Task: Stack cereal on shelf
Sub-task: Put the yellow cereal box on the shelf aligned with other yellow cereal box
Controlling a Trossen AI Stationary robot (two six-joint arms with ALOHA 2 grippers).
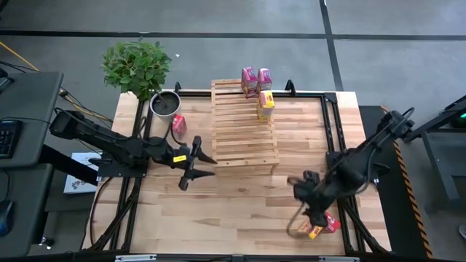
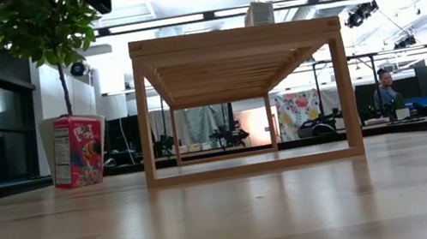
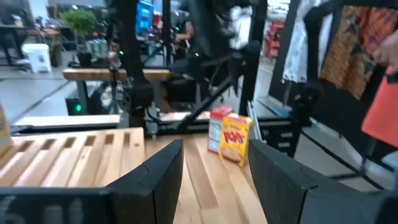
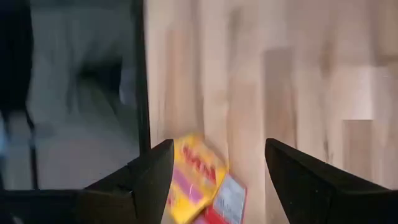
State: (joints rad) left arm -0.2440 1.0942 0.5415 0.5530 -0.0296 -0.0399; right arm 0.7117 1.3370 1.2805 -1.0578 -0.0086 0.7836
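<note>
Starting from the left, you see a red cereal box (image 1: 178, 124) standing on the tabletop (image 1: 240, 196) beside the plant pot (image 1: 165, 103), near the far left corner, not yet on the shelf (image 1: 244, 135). The left gripper (image 1: 198, 167) waits just left of the shelf's near end with its fingers spread open and nothing between them. It points to the right, so its wrist camera looks across the table at the two boxes on the right side.

On the shelf, at the far end, two pink boxes (image 1: 255, 80) stand side by side, and a yellow box (image 1: 265, 106) stands just nearer than them; I judge these three as already placed.

On the right, the right gripper (image 1: 312, 211) hangs over the near right corner, fingers wide open, holding nothing. A yellow box (image 4: 191, 177) and a red box (image 4: 227, 202) lie touching each other there, close to the table edge. In the right wrist view they sit between the two fingers but farther out, not yet enclosed. You probably pick one of these next.
</note>
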